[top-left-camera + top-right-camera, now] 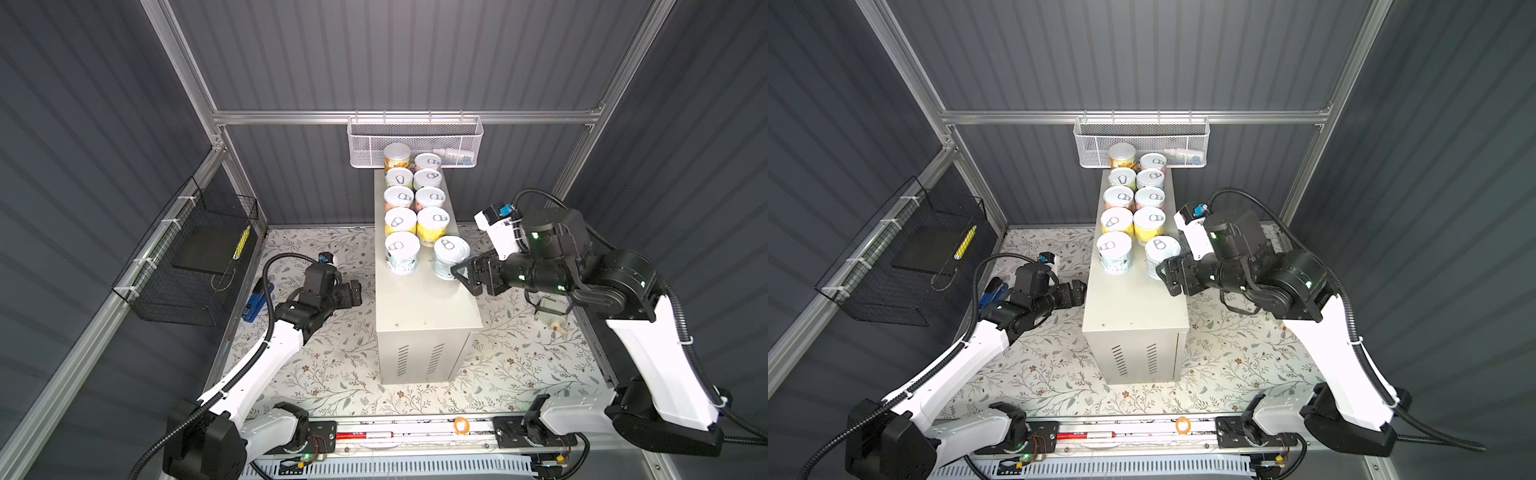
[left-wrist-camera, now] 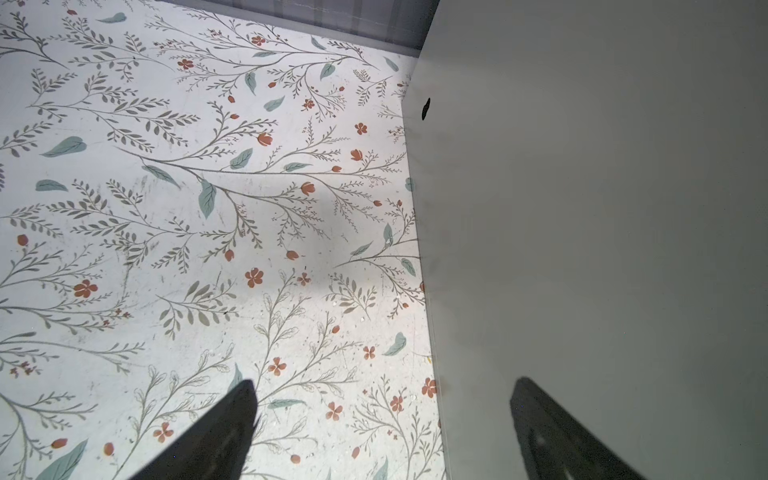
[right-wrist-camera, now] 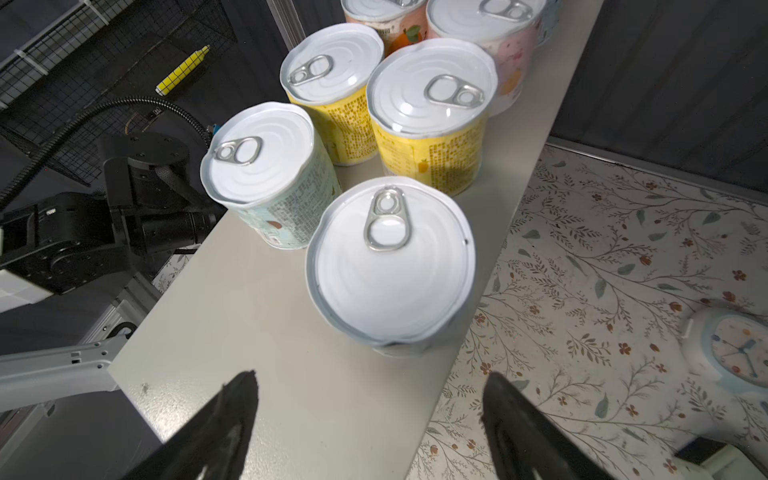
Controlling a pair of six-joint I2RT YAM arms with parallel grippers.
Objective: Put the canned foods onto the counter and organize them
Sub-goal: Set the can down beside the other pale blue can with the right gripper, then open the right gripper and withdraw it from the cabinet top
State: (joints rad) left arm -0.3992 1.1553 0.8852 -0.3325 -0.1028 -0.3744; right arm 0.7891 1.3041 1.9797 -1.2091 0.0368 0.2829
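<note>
Ten cans (image 1: 402, 251) stand in two rows on the counter (image 1: 419, 307), toward its far end. Right gripper (image 3: 370, 380), jaws apart and empty, sits just short of the nearest can (image 3: 390, 270); left gripper (image 2: 384, 384), also apart, is beside the counter's left wall.
</note>
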